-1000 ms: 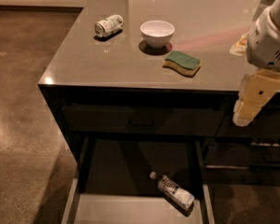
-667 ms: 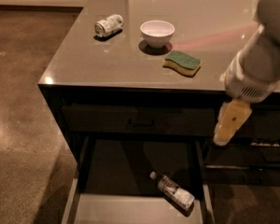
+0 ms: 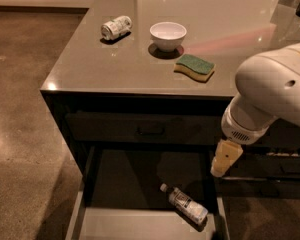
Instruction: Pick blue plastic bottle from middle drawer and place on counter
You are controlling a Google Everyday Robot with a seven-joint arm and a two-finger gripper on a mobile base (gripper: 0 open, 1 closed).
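The blue plastic bottle (image 3: 185, 204) is small and clear with a white cap. It lies on its side in the open middle drawer (image 3: 135, 226), near the drawer's right side, cap pointing up-left. My gripper (image 3: 225, 158) hangs below the counter (image 3: 115, 66) edge. It is just above the drawer's right side, above and to the right of the bottle and not touching it. The white arm fills the right of the view.
On the counter lie a crushed silver-white can (image 3: 116, 27), a white bowl (image 3: 168, 35) and a green-and-yellow sponge (image 3: 194, 66). A closed dark drawer front with a black handle (image 3: 151, 130) sits above the open drawer. Brown floor lies to the left.
The arm has swung down and to the left, bringing the gripper from beside the counter edge to just over the open drawer's right side. The bottle has not moved.
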